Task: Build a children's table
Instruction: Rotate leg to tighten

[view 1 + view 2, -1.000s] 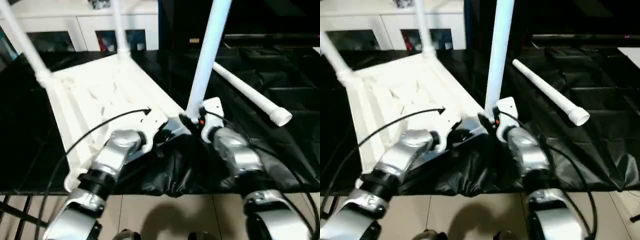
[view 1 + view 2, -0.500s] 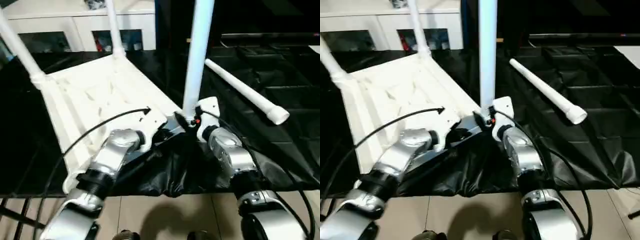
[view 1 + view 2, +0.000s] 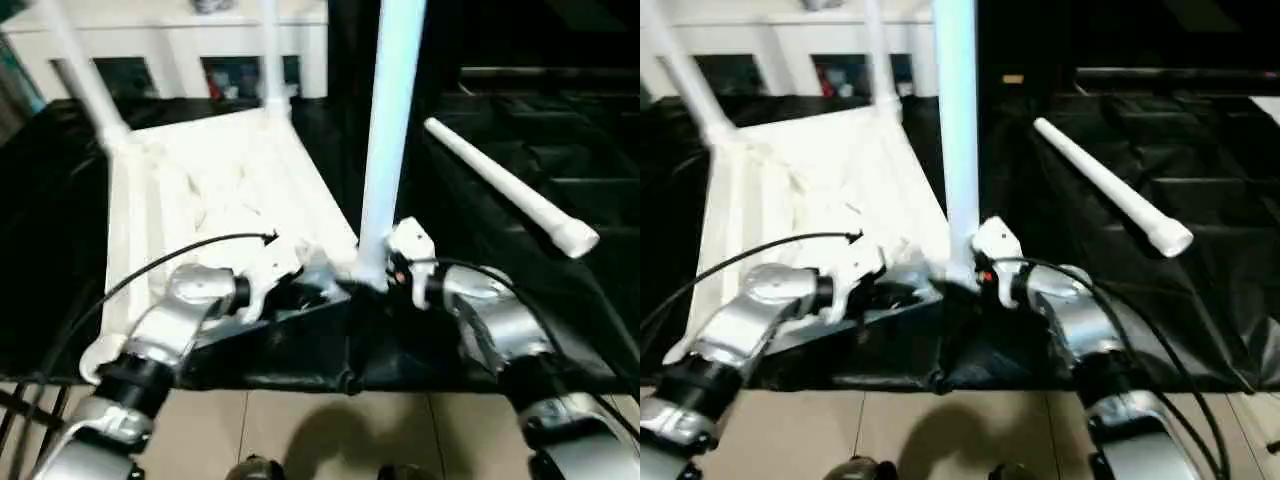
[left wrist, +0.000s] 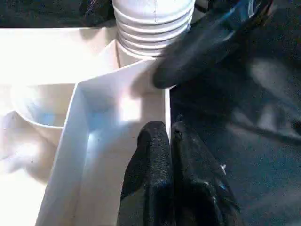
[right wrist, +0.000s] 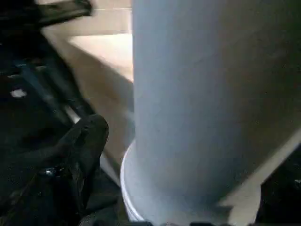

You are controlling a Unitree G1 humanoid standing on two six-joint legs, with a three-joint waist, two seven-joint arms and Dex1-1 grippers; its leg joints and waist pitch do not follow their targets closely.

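- The tabletop [image 3: 215,200] lies upside down on the black-covered work surface [image 3: 520,130], ribbed underside up, running from the near edge toward the far left.
- Two legs [image 3: 85,75] already stand in the far corner sockets, one at the far left and one [image 3: 268,50] at the far right of the tabletop.
- A third leg [image 3: 388,150] stands upright at the near right corner, its ribbed end [image 4: 153,23] entering the socket; whether it is fully seated cannot be told.
- The fourth leg [image 3: 510,188] lies loose on the black cover, well apart to the right; by my judgement it and the near left socket are what remains.
- The right gripper [image 3: 375,275] is at the base of the third leg, with one finger [image 5: 82,141] just beside it; whether it is clamped on the leg cannot be told.
- The left gripper [image 4: 169,174] has its fingers closed on the tabletop's thin near rim, just beside that socket.
- Compared with a second ago, the third leg has gone from leaning right to nearly vertical, with its foot brought onto the corner; the loose leg has not been moved, and the overall shift is the camera's.
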